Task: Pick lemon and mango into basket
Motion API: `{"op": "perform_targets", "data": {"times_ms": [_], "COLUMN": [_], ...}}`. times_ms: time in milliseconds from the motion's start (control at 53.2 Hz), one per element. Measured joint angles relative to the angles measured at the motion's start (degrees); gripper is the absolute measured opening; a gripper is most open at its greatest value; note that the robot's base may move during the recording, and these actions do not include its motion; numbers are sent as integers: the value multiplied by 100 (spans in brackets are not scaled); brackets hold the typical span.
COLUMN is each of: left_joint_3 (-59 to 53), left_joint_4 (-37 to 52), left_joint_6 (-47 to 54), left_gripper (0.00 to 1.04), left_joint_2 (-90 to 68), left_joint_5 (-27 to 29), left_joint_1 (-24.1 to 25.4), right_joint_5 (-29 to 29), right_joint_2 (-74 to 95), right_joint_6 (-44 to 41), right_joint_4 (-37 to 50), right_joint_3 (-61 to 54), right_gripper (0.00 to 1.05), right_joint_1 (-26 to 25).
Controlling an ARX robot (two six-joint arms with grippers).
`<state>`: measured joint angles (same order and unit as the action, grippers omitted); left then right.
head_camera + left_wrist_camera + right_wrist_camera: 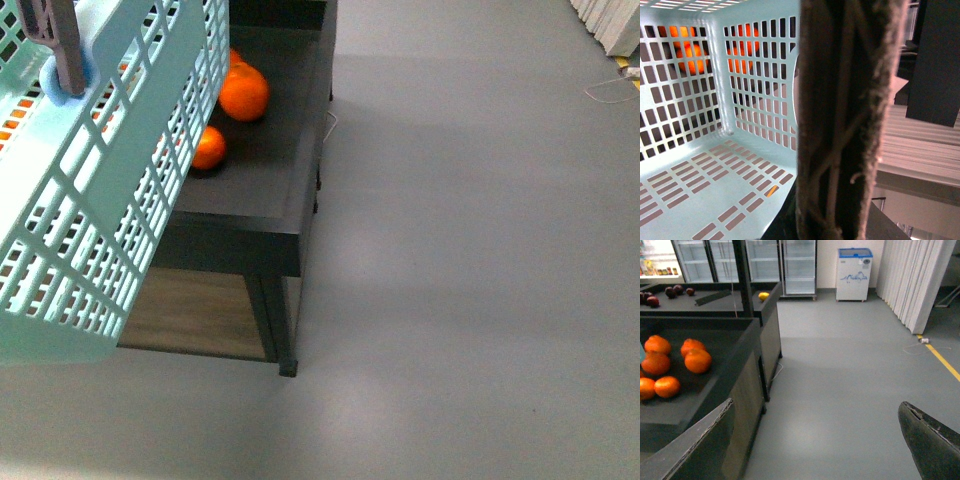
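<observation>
Basket (100, 200): tilted, near the stand (270, 175). Oranges (244, 92): on the stand. Right gripper (816, 405): fingers wide, empty. Left gripper (840, 125): spacing cannot be told.

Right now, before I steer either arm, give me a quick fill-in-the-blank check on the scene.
1. The part of the basket floor that shows in the left wrist view holds ___ fruit.
2. The right gripper holds nothing; its jaws stand ___.
3. The round fruits on the table behind the basket are coloured ___.
4. In the right wrist view, a lone fruit in the far bin is coloured ___.

Missing words: no; open; orange; yellow.
</observation>
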<state>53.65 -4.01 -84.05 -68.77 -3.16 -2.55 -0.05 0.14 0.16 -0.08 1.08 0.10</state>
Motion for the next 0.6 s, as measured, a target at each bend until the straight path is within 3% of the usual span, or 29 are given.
{"op": "perform_targets", "data": {"times_ms": [601], "left_joint_3": [0], "left_joint_4": [2], "left_joint_6": [-11], "left_gripper": [6], "left_joint_2": [0], "left_joint_5": [-26], "left_joint_1": [0], "right_joint_5": [17], "right_joint_2": [7], "right_joint_6": [-2], "right_joint_4": [2], "right_joint_3": [-2], "right_gripper": [96], "right_joint_1": [-2]}}
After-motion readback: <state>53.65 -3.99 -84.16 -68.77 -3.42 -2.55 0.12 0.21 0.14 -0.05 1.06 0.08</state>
